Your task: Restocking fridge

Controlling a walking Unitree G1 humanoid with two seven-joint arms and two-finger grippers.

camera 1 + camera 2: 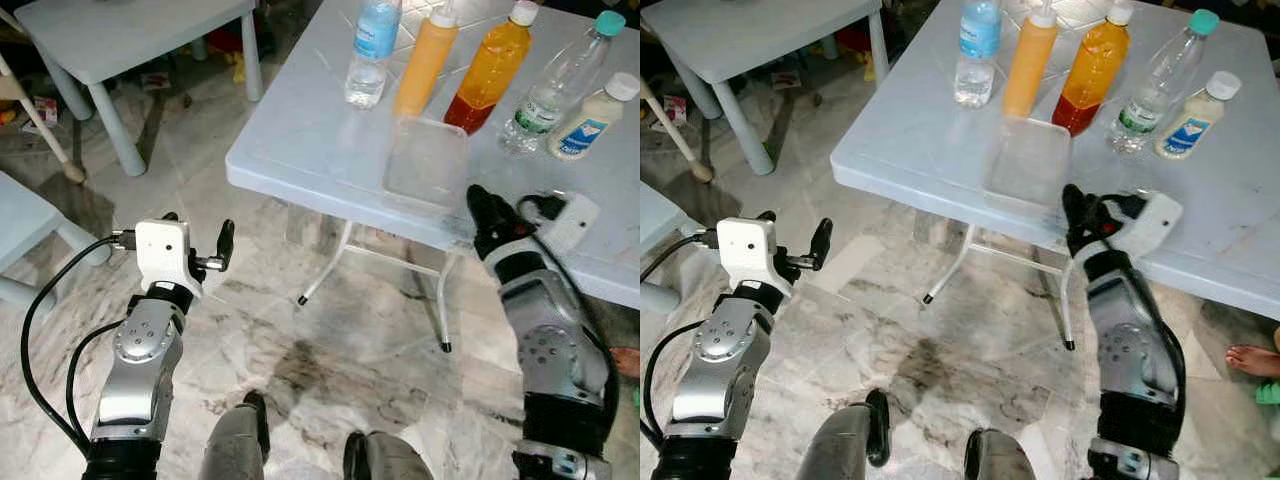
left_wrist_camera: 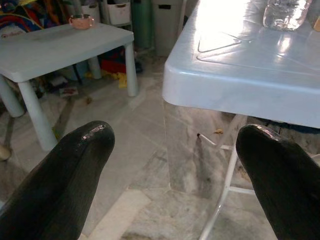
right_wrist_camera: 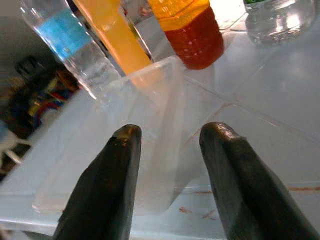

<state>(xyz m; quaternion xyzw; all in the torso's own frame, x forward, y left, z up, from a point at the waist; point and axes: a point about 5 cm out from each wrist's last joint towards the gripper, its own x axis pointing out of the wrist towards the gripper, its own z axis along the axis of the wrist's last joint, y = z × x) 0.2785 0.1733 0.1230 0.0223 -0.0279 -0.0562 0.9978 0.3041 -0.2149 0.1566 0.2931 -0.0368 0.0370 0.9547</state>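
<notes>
Right hand (image 3: pixel 167 150) at clear tray (image 1: pixel 427 160), fingers apart, tray's near wall still beyond them, not yet clamped.
Risk: thin tray may slip or tip off the surface (image 1: pixel 300 140) edge. Bottles (image 1: pixel 493 68) stand just behind the tray. Right arm reaches forward over the edge; left hand (image 2: pixel 175 165) spread, empty, low before the surface.

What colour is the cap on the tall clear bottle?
Teal cap, clearest in the right eye view.

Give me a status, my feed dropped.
Right gripper open, at the clear container on the table edge. Left gripper open, idle off the table. Bottles stand behind the container.
</notes>
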